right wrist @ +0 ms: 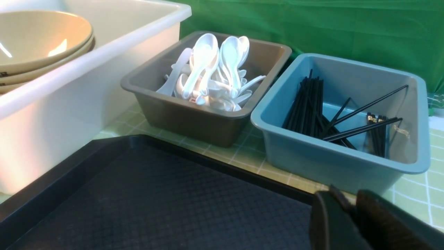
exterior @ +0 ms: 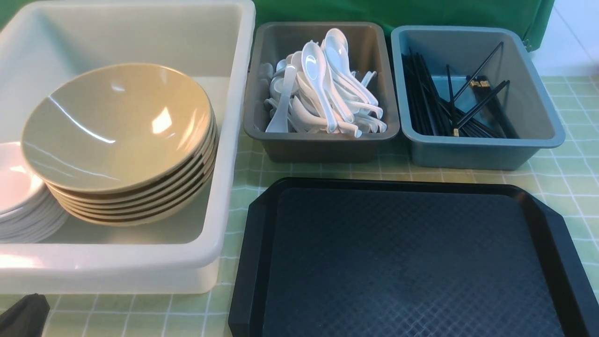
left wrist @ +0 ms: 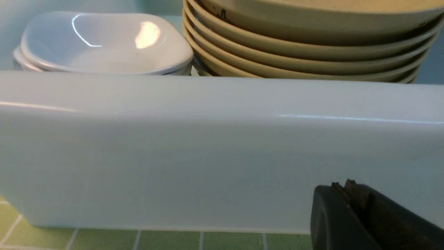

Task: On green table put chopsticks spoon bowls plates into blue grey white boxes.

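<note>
On the green table [exterior: 561, 173], the white box [exterior: 234, 140] at the left holds a stack of tan bowls [exterior: 117, 126] and a stack of white plates [exterior: 14, 187]. The grey box [exterior: 318, 145] holds several white spoons [exterior: 323, 89]. The blue box [exterior: 468, 152] holds several black chopsticks [exterior: 430, 107]. My left gripper [left wrist: 343, 185] is shut and empty, low by the white box's near wall [left wrist: 208, 149]; its dark tip shows in the front view [exterior: 23, 316]. My right gripper [right wrist: 347, 198] is partly open and empty, above the tray's far right edge, in front of the blue box [right wrist: 312, 159].
A black textured tray [exterior: 402, 262] lies bare in front of the grey and blue boxes. A dark green backdrop cloth [exterior: 421, 11] hangs behind the boxes. The three boxes stand close side by side.
</note>
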Tool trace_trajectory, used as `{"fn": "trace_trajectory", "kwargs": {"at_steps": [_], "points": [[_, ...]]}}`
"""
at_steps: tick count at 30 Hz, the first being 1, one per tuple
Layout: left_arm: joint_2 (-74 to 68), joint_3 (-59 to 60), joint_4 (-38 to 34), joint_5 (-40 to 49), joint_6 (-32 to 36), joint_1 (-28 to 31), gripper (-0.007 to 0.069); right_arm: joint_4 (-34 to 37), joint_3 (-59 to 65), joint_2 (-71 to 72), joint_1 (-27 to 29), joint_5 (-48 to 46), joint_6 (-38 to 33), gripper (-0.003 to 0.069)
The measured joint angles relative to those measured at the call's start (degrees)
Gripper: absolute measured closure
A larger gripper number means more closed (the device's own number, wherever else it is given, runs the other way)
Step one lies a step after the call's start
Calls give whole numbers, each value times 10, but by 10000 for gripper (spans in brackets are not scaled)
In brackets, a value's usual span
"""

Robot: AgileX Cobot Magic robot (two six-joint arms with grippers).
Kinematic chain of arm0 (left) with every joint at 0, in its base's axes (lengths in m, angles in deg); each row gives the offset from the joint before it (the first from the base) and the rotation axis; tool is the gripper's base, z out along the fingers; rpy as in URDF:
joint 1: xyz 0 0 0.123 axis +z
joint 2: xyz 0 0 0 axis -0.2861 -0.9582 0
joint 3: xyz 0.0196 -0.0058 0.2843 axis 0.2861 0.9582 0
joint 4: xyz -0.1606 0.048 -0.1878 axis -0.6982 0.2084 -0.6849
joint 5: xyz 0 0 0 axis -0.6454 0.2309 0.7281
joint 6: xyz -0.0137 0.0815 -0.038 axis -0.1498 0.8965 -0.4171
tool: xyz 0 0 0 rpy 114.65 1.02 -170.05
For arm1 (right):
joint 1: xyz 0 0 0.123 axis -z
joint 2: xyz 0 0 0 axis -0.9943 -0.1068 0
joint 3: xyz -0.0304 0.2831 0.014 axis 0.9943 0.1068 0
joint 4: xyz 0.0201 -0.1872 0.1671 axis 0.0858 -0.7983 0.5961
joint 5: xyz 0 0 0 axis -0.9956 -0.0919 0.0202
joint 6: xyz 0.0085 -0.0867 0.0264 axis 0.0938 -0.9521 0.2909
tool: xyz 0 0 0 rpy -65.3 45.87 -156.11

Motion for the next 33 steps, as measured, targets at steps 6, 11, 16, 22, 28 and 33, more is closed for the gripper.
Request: {"fn": "trace_trajectory", "kwargs": {"at_steps": [6,11,16,22,28,33], "points": [[0,-1,0,2,-3,0,626,0,0,0,0,0,0,540],[0,-1,0,2,-3,0,626,0,0,0,0,0,0,538],[0,-1,0,2,-3,0,626,0,0,0,0,0,0,531],[0,-1,1,2,-3,0,626,0,0,0,0,0,0,528],[0,-1,1,2,-3,0,626,0,0,1,27,1,-3,521],[0,-1,1,2,-3,0,626,-30,4,7,101,8,-75,517]]}}
